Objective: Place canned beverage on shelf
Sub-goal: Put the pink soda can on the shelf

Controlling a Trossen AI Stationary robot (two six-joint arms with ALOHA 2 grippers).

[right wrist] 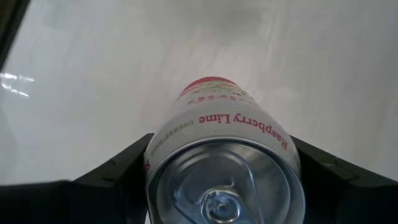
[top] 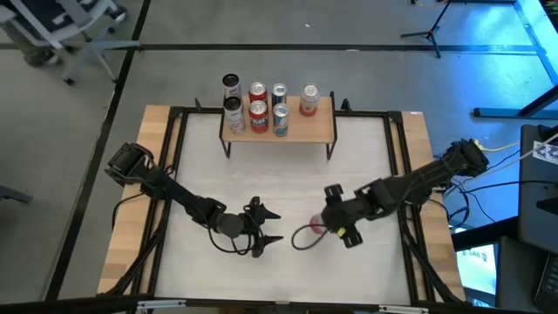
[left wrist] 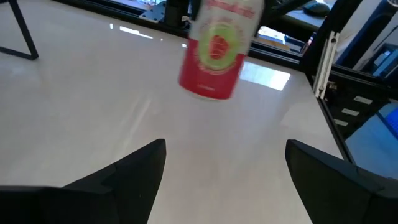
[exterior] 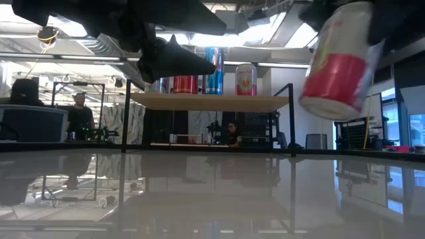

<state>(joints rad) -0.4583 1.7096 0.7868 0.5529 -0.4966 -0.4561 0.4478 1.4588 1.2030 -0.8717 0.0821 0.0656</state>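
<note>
- Judging the white-and-red aluminium beverage can [right wrist: 225,163], we expect a thin, smooth, easily dented wall, slippery if squeezed lightly; mid-body sides are the place to hold.
- We see the right gripper [right wrist: 224,180] fingers clamped on those sides, the can lifted off the glossy white desk [top: 279,166], tilted, well short of the wooden-topped black-legged shelf [top: 305,129].
- The left gripper [left wrist: 225,174] fingers stand spread, empty, nearby.
</note>
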